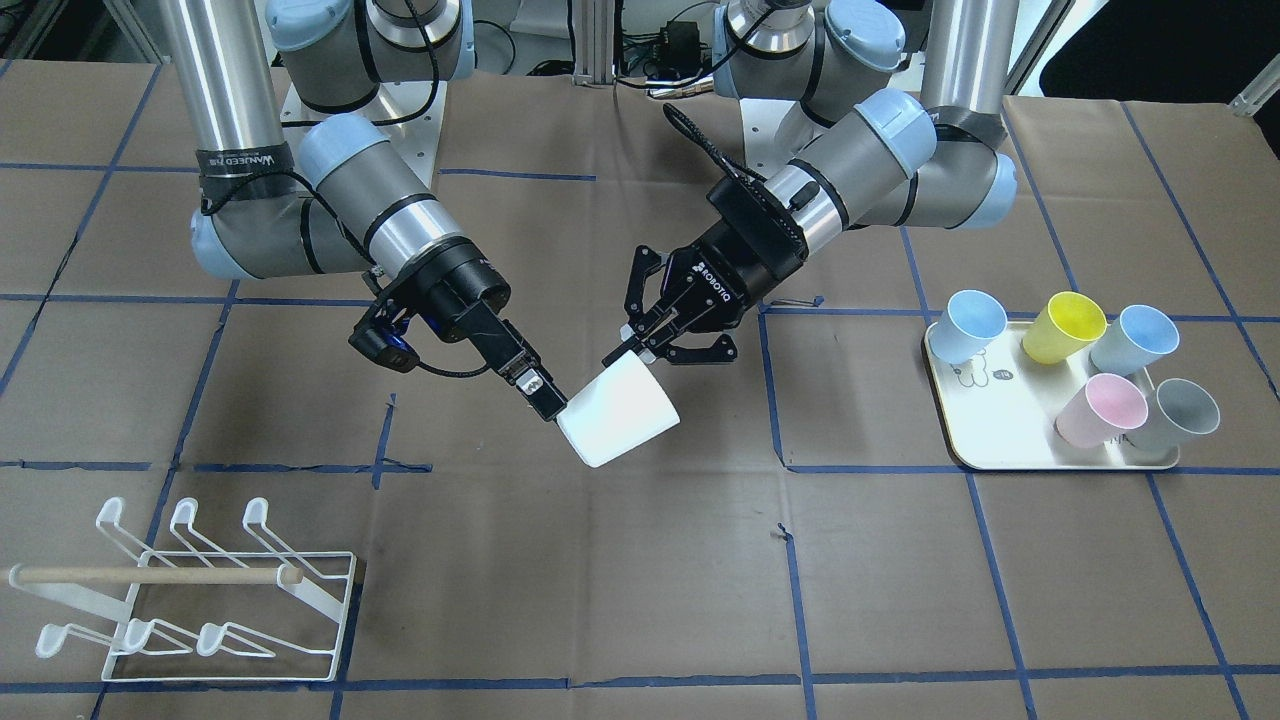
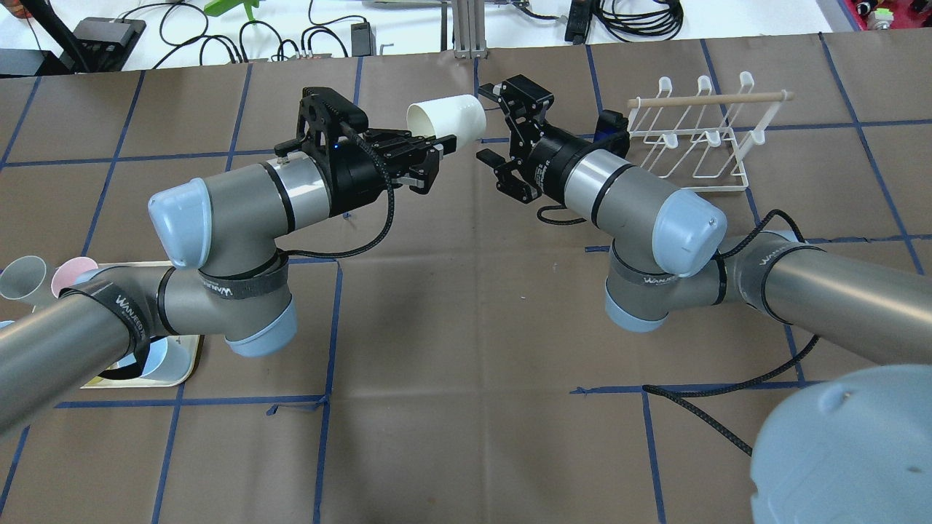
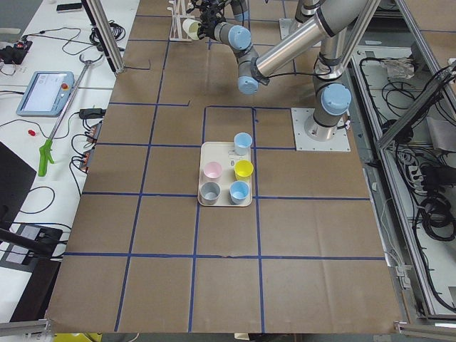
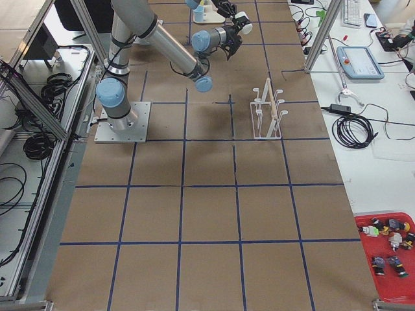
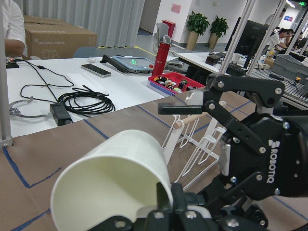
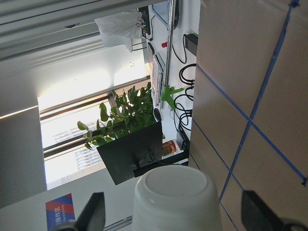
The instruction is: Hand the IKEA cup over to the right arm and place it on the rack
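You have the white IKEA cup (image 1: 617,412) in the air above the table (image 1: 640,600), well apart from the rack (image 1: 316,598) and not yet on it. The cup is tilted, its base toward the rack's side and its mouth turned away from the rack.

The left gripper (image 1: 640,348), on the side of the cup away from the rack, is clenched on the cup's rim. In the left wrist view you can see one finger reaching inside the mouth, and the inside shows plain white wall.

The right gripper (image 1: 545,398) comes at the cup from the rack's side and is released. In the right wrist view its fingers (image 6: 94,214) stand spread wide on either side of the cup's base, with a gap on each side.

The rack stands on the table with its wooden dowel (image 1: 150,575) lying across it.

The cream tray (image 1: 985,420) sits beyond the cup from the rack, far from it. It holds five cups standing mouth-up:
- a pale blue cup (image 1: 968,325)
- a yellow cup (image 1: 1066,326)
- a second pale blue cup (image 1: 1135,338)
- a pink cup (image 1: 1102,410)
- a grey cup (image 1: 1175,415)

Looking into their mouths, you see only their own coloured walls.
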